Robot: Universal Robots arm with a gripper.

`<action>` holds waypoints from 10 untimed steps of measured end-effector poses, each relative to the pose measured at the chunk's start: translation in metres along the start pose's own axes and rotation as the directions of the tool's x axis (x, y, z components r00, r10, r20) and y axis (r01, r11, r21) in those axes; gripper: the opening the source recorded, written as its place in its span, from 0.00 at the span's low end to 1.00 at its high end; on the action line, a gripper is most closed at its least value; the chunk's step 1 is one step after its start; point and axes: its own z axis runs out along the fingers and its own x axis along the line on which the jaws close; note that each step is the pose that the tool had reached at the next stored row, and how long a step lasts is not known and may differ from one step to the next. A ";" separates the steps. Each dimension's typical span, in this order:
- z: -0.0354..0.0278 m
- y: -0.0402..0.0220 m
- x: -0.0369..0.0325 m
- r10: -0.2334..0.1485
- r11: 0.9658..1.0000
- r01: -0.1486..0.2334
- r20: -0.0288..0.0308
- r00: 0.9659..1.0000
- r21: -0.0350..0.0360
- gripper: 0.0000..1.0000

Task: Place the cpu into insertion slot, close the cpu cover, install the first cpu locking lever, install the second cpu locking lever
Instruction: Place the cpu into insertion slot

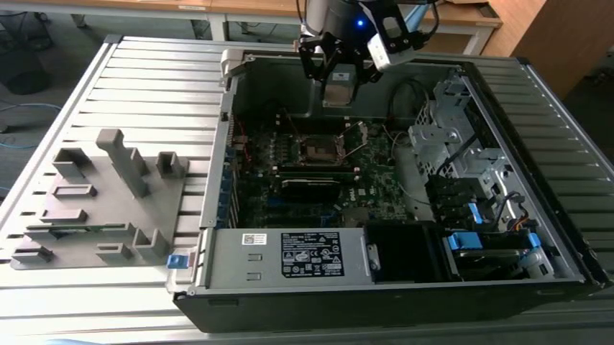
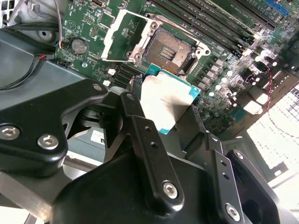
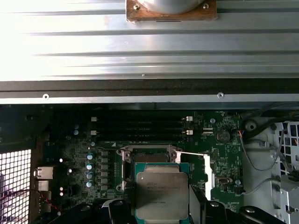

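1. Exterior view: the gripper (image 1: 338,80) hangs over the open case (image 1: 384,305), above the far part of the board (image 1: 287,194). The slot (image 1: 318,149) lies below the hand and a little nearer the camera. It is well apart from the fingertips, with nothing seated in it.
2. Second wrist view: the fingers (image 2: 136,116) are drawn in narrow on the cpu (image 2: 169,99), pinching two opposite edges, with the silver top facing the camera. Beyond the chip lies the slot (image 2: 174,48), its dark centre bare. The cover (image 2: 122,33) stands swung open just beside it.
3. First wrist view: the cpu (image 3: 162,193) sits in the hand and partly overlaps the slot (image 3: 150,156) in the line of sight. The cover (image 3: 209,173) is folded off to one side.
4. Judgement: the first step — placing the cpu — is in hand, and the cover and both levers are not yet done. Seating calls for the chip to be level, squared to the slot and centred over it, then lowered gently — no sliding across the contacts.
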 end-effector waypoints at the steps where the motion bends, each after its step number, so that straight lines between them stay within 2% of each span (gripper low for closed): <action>1: 0.0005 -0.0001 0.0000 0.000 1.000 0.000 0.000 1.000 0.000 0.54; 10: 0.0077 -0.0008 0.0000 0.000 1.000 0.000 0.000 1.000 0.000 0.54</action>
